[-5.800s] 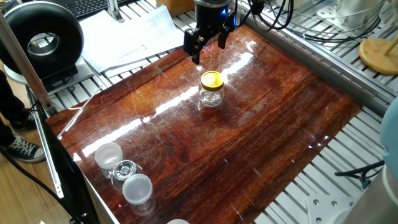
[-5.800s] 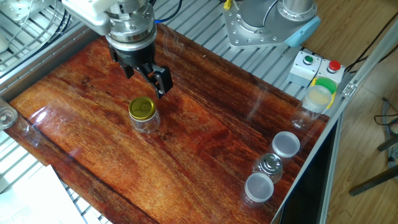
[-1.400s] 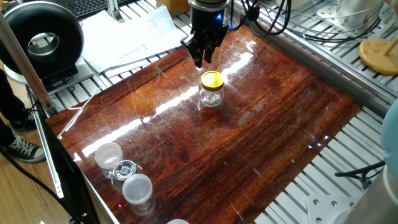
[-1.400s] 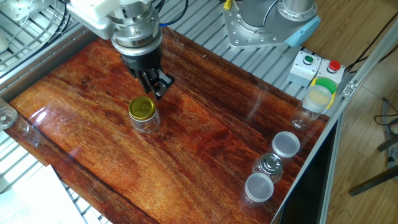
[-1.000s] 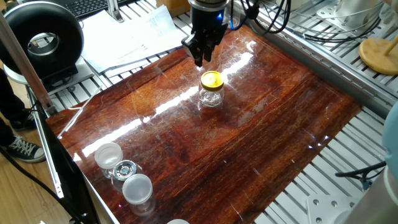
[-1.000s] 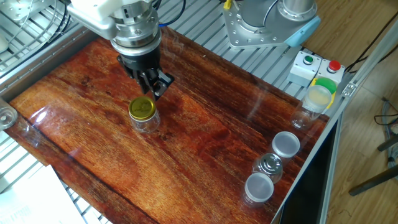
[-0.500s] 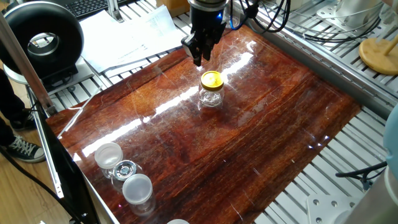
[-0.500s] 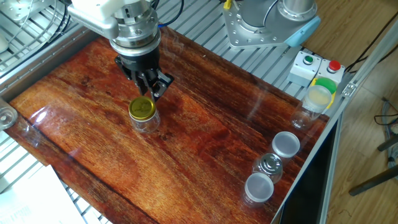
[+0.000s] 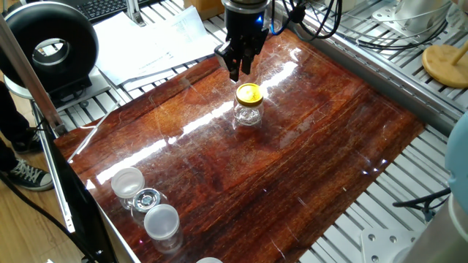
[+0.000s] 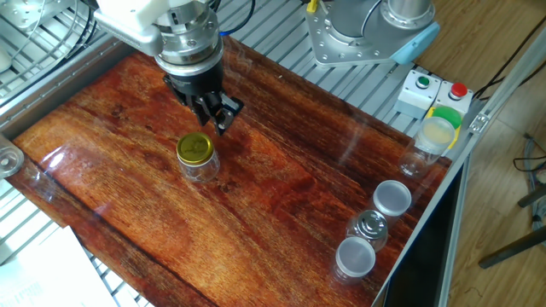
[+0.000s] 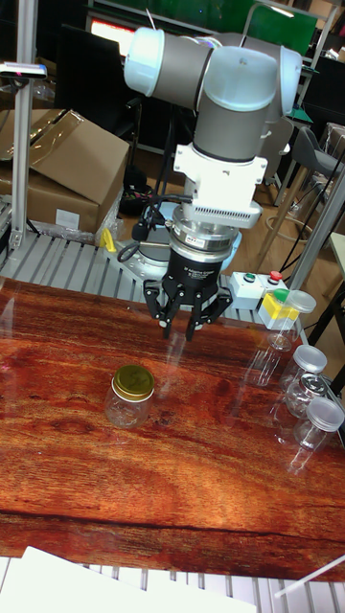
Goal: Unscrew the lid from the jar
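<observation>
The glass jar (image 9: 248,113) stands upright on the wooden table (image 9: 307,153), gold lid (image 9: 248,93) screwed on. Above and beside it, the gripper (image 11: 178,332) hangs with fingers partly open, grasping nothing. No writing is legible.

The arm (image 9: 245,11) is cut off by the top edge in both fixed views, so only parts of it show there. In the tall fixed view the gripper (image 11: 180,329) shows narrow fingers, and the tips do not meet. The jar (image 10: 200,166) threads are hidden under the lid (image 10: 194,148). A white-capped cup (image 9: 208,260) is cut off by the bottom edge. Contents of the clear cups (image 10: 368,232) are too small to tell. The paper sheet (image 11: 115,582) is cut off at the bottom edge
</observation>
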`<state>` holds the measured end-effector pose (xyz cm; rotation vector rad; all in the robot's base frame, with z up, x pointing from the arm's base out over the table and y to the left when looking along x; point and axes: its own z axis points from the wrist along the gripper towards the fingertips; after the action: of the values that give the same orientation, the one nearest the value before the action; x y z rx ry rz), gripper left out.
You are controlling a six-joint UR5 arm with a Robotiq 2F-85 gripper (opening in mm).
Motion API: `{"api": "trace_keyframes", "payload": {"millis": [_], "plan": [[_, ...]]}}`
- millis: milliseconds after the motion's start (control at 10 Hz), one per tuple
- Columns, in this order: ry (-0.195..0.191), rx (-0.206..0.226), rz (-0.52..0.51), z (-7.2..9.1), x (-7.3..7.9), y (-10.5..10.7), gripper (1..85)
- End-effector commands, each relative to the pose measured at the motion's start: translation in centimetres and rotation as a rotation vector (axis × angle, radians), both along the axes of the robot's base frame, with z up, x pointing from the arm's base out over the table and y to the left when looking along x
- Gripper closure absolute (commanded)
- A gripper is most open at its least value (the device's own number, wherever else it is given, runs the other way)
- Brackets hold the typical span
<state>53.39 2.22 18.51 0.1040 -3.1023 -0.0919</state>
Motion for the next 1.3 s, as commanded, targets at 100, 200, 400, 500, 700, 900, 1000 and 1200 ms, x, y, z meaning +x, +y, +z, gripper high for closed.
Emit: {"api": "trace_keyframes", "payload": {"millis": [100,200,400,500,700,900,1000,1200], "plan": [[-0.01,-0.02,0.058,-1.0,0.7,-1.3,46.0],[-0.016,-0.021,0.087,-2.2,1.0,-2.4,43.3],[-0.033,-0.01,0.148,-4.9,1.2,-4.3,35.0],[-0.044,-0.013,0.155,-5.9,1.8,-4.7,35.0],[-0.057,-0.006,0.168,-7.2,2.7,-4.7,32.7],[-0.043,0.018,0.192,-7.2,2.2,-4.2,30.3],[-0.037,0.022,0.209,-7.2,1.9,-4.3,28.0],[-0.039,0.061,0.228,-7.3,1.6,-3.6,22.7]]}}
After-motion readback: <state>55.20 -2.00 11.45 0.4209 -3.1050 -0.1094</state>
